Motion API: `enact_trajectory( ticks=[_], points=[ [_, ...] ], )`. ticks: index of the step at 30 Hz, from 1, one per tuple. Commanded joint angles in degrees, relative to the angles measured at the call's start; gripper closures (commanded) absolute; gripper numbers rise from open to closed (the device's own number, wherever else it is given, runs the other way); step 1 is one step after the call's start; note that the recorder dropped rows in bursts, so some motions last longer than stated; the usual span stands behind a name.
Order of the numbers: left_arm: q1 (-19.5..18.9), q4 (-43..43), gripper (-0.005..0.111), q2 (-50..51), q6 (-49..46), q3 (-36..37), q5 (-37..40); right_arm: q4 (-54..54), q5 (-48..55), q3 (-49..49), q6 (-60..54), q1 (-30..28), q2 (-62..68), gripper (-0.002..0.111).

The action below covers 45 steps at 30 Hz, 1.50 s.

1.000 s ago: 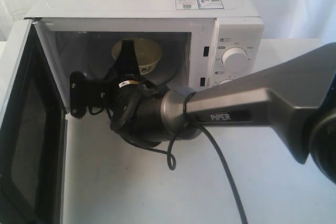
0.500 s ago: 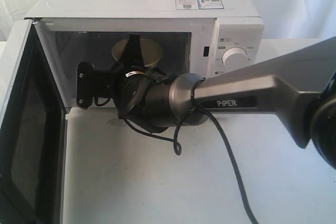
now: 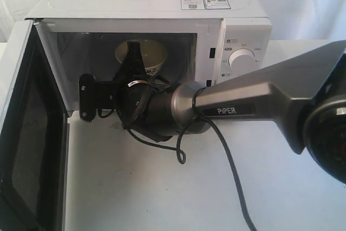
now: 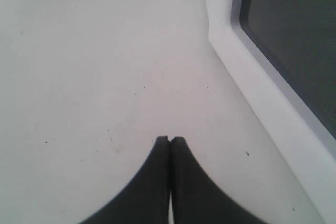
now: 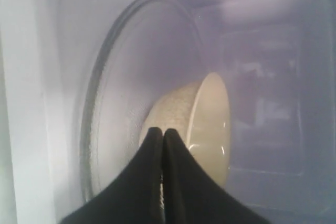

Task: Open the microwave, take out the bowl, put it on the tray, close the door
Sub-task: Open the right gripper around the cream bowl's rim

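The white microwave [image 3: 146, 9] stands at the back with its door [image 3: 24, 128] swung wide open to the left. Inside, the cream bowl [image 3: 148, 53] rests on the glass turntable [image 5: 121, 77]. My right gripper [image 3: 132, 52] reaches in from the right, rolled on its side, its tips in front of the bowl's rim. In the right wrist view the right gripper [image 5: 160, 131] is shut with nothing in it, just short of the bowl [image 5: 210, 124]. My left gripper [image 4: 169, 139] is shut and empty over the white table, beside the door [image 4: 283, 51].
Two round knobs [image 3: 241, 59] sit on the microwave's right panel. The right arm's black cable [image 3: 232, 177] trails over the white table [image 3: 162, 193] in front. The tray is out of view.
The right arm moved down slightly; its gripper stays at the cavity mouth in front of the bowl. The door and bowl have not moved.
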State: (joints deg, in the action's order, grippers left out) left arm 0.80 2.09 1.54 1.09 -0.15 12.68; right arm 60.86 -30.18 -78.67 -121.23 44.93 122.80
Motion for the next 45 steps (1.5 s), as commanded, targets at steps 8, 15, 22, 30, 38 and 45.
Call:
enact_trajectory(
  ticks=[8, 15, 22, 30, 38, 45],
  points=[
    [-0.1, 0.5, 0.107, -0.4, 0.2, 0.1, 0.2, -2.6, -3.1, -1.6, -1.3, -0.4, 1.6, 0.063],
    [-0.1, 0.5, 0.107, -0.4, 0.2, 0.1, 0.2, -2.5, -3.6, -2.9, 2.2, -0.4, 1.9, 0.059],
    [-0.1, 0.5, 0.107, -0.4, 0.2, 0.1, 0.2, -2.5, -3.6, -2.9, 3.5, -0.4, 1.9, 0.053],
    [-0.1, 0.5, 0.107, -0.4, 0.2, 0.1, 0.2, -2.3, -3.6, -2.9, 3.6, -0.4, 1.9, 0.051],
    [-0.1, 0.5, 0.107, -0.4, 0.2, 0.1, 0.2, -2.3, -3.7, -2.9, 3.6, -2.1, 2.1, 0.051],
    [-0.1, 0.5, 0.107, -0.4, 0.2, 0.1, 0.2, -2.6, -3.5, -2.9, 3.5, -3.4, 2.7, 0.051]
  ],
)
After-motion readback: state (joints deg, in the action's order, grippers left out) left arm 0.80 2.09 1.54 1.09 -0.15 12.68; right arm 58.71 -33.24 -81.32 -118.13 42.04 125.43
